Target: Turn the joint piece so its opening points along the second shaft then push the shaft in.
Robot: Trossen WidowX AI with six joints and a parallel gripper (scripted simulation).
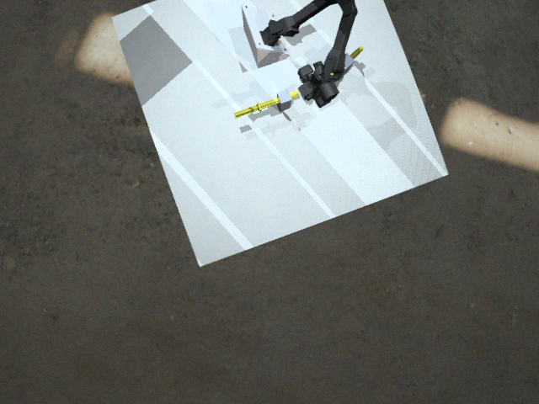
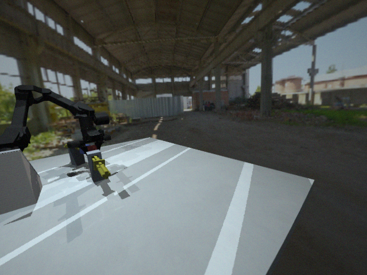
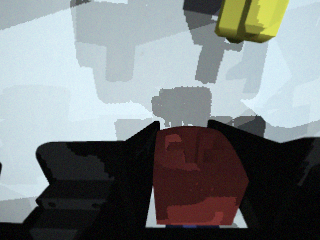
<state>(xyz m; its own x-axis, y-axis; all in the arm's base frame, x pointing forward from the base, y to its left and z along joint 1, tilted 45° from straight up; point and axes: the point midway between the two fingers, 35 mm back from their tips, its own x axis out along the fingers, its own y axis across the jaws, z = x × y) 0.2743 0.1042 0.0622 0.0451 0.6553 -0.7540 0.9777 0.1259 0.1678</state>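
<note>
My gripper (image 3: 183, 125) (image 2: 92, 146) is shut on the red joint piece (image 3: 195, 175) (image 2: 92, 148), with a black finger on each side. A little blue shows under the piece in the wrist view. From above, the arm hides the piece. The fixed shaft (image 1: 357, 53) is yellow and runs from its grey block (image 1: 349, 61) (image 2: 77, 157). The second shaft (image 1: 268, 103) (image 2: 101, 167) (image 3: 252, 19) is yellow with a collar and lies through the other grey block (image 1: 284, 100) (image 2: 94, 174). Its near end stands apart from the joint piece. Which way the opening points I cannot tell exactly.
The arm's pale pedestal (image 1: 270, 56) (image 2: 18, 183) stands on the white table (image 1: 243, 187) (image 2: 166, 231), beside the blocks. The arm (image 1: 344, 39) (image 2: 53, 95) reaches over the fixed shaft. Stripes of light and shadow cross the table.
</note>
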